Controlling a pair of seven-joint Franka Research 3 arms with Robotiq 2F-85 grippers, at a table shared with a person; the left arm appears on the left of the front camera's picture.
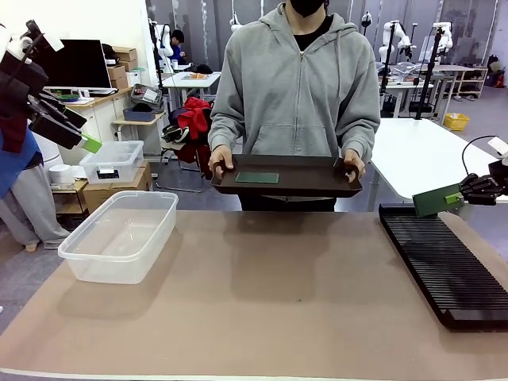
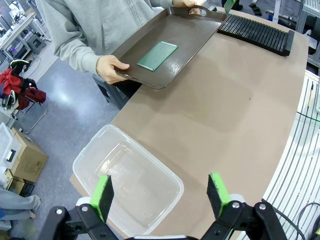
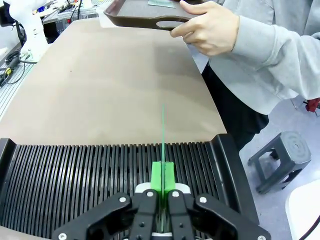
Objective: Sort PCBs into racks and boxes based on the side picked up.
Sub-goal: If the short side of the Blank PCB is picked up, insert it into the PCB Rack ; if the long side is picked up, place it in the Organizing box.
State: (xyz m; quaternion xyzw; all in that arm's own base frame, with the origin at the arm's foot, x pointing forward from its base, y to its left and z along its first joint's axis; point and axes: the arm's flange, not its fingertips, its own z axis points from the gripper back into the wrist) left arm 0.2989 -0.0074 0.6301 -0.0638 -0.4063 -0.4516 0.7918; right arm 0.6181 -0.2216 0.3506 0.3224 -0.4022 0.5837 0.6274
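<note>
Right pincer (image 3: 163, 175) is clamping a PCB (image 3: 163, 127) edge-on over the rack (image 3: 75, 175), so aligning it square to one slot before lowering seems key; left pincer (image 2: 161, 192) is hanging apart.

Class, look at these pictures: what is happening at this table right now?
A person holds a brown tray at the far side of the table, with one PCB lying on it. The right gripper is shut on a second PCB, held on edge above the rack. The left gripper hangs open above the empty tub.
</note>
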